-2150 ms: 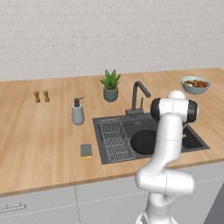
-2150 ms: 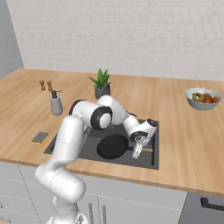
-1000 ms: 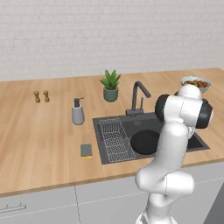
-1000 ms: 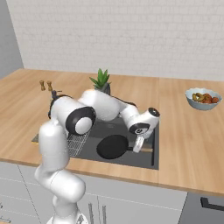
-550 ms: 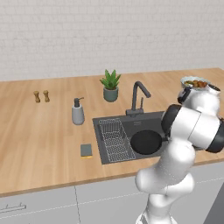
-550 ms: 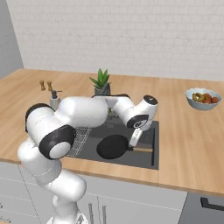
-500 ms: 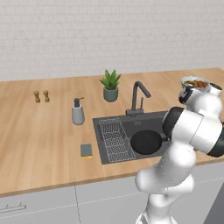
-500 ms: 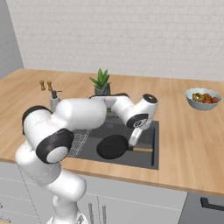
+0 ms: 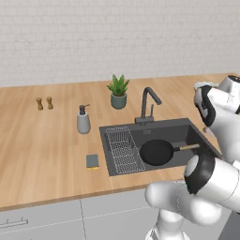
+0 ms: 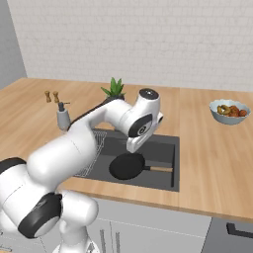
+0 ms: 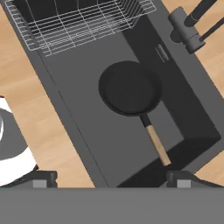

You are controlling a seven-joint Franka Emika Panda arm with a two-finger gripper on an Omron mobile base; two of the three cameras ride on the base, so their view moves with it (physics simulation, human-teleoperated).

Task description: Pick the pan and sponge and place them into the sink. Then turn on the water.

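Observation:
The black pan (image 9: 157,152) lies flat in the right half of the dark sink (image 9: 187,133), its wooden handle (image 11: 156,144) pointing right. Left of the basin, the small sponge (image 9: 92,161) rests on the wooden counter. My gripper (image 10: 131,147) hangs above the sink, over the pan (image 10: 126,166). In the hand view its fingertips (image 11: 43,177) stand wide apart with nothing between them, and the pan (image 11: 130,87) lies below and ahead, apart from them.
A wire rack (image 9: 123,147) fills the sink's left side. The dark faucet (image 9: 147,105) stands behind the basin. A soap dispenser (image 9: 83,121), a potted plant (image 9: 118,91) and two shakers (image 9: 44,103) are on the counter; a fruit bowl (image 10: 228,111) sits far right.
My hand has risen out of the basin and swung back above the pan. The pan stays where it lay in the sink. The jaws remain open.

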